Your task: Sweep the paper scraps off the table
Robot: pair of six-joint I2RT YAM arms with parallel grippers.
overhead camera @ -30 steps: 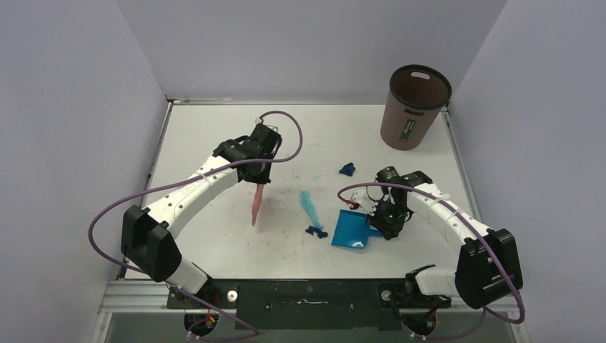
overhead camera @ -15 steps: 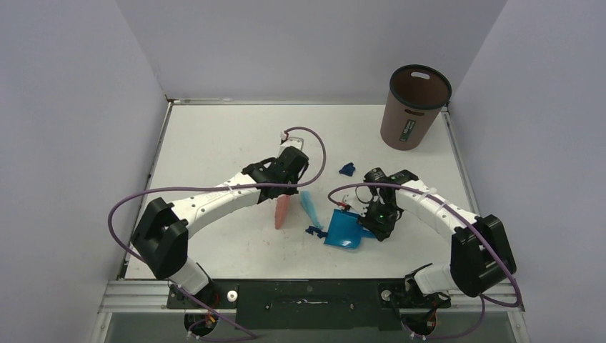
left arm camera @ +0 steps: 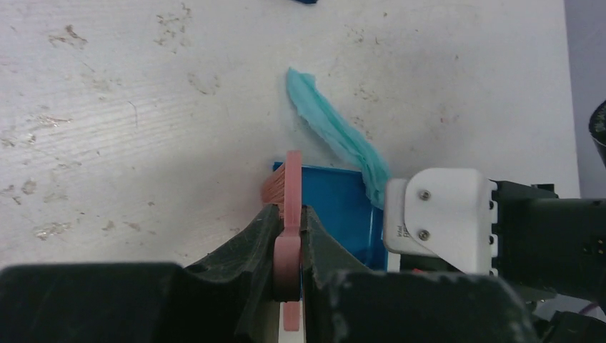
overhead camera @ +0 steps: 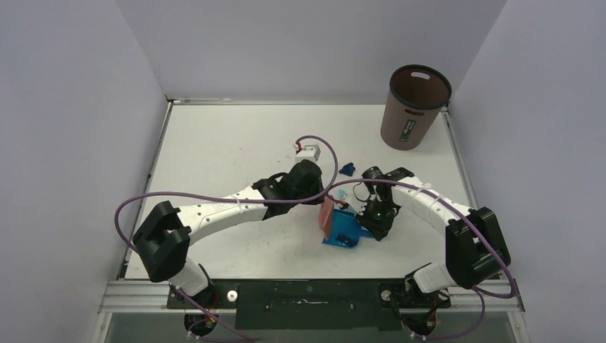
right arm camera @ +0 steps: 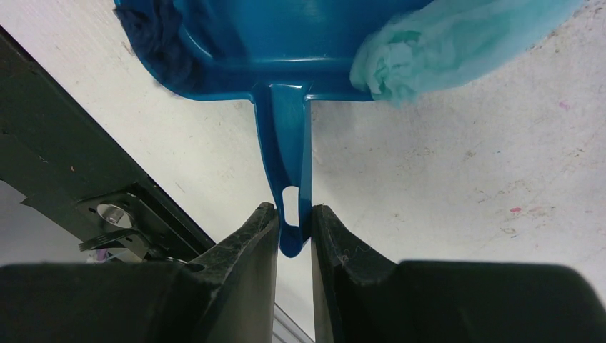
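Bristles of the pink brush (left arm camera: pixel 292 191), clamped in our left gripper (left arm camera: pixel 289 246), meet the dustpan (right arm camera: pixel 286 32) mouth; our right gripper (right arm camera: pixel 294 230) pinches its handle; light-blue strip (left arm camera: pixel 336 133) drapes over the pan wall; dark scrap (right arm camera: pixel 154 34) inside.

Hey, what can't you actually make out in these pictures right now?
Top view: the brush covers part of the dustpan; its contents are too small to tell.
Right wrist view: the top edge cuts off the dustpan, the light-blue strip and a dark scrap.
Left wrist view: the top edge cuts off a dark blue scrap.
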